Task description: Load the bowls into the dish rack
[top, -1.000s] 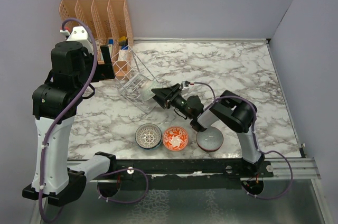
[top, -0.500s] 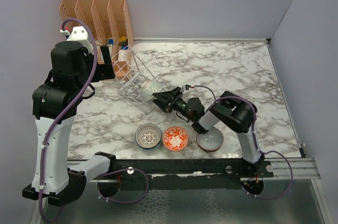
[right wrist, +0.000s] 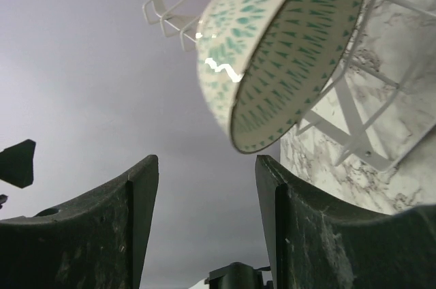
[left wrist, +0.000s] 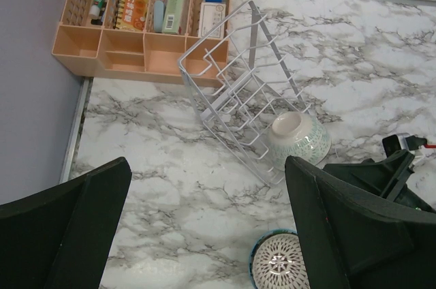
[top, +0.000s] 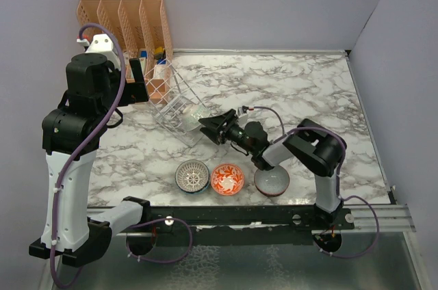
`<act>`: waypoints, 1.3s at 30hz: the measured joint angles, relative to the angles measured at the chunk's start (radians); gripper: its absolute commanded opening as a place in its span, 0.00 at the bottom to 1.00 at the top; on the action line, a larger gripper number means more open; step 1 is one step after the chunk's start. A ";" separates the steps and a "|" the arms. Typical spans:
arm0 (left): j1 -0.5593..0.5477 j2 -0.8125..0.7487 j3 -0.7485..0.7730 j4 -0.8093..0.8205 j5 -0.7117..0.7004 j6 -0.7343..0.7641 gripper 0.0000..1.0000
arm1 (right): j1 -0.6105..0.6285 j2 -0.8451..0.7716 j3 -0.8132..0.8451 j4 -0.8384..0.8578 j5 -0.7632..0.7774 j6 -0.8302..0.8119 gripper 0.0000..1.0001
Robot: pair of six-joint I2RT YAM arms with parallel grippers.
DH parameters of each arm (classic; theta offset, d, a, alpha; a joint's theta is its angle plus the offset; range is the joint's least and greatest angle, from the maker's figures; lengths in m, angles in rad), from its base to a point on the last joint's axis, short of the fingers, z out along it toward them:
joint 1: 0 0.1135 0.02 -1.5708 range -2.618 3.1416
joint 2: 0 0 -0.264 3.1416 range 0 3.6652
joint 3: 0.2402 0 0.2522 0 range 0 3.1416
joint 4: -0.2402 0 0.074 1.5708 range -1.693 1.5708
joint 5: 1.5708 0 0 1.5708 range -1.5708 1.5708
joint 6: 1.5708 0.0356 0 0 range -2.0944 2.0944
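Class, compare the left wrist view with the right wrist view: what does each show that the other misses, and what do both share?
Only left wrist: the organizer, the lattice bowl and the open left gripper. Only right wrist: the leaf bowl seen from the side, rim close up, above the open right gripper. Both: that bowl resting in the tilted rack, the right gripper and the marble table.
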 measured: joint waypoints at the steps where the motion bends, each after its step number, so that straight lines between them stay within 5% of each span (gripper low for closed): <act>1: 0.000 0.000 0.000 0.000 -0.002 0.000 0.99 | -0.001 -0.023 -0.002 -0.018 -0.004 -0.008 0.59; 9: 0.000 0.000 0.000 -0.002 -0.016 0.000 0.99 | -0.005 -0.306 -0.032 -0.369 -0.042 -0.146 0.66; 13: 0.000 -0.004 -0.006 -0.003 -0.022 0.000 0.99 | -0.005 -0.504 0.015 -0.736 -0.045 -0.312 0.67; 19: 0.000 -0.014 -0.026 -0.004 -0.023 0.000 0.99 | 0.011 -0.626 0.294 -1.355 -0.039 -0.698 0.67; 24: 0.000 -0.019 -0.034 -0.005 -0.022 0.000 0.99 | 0.195 -0.601 0.439 -1.719 0.014 -0.917 0.67; 30: 0.000 -0.021 -0.034 -0.005 -0.022 -0.003 0.99 | 0.362 -0.581 0.433 -1.936 0.047 -1.000 0.64; 39: 0.000 -0.023 -0.034 -0.008 -0.038 -0.008 0.99 | 0.435 -0.502 0.355 -1.922 0.100 -1.099 0.64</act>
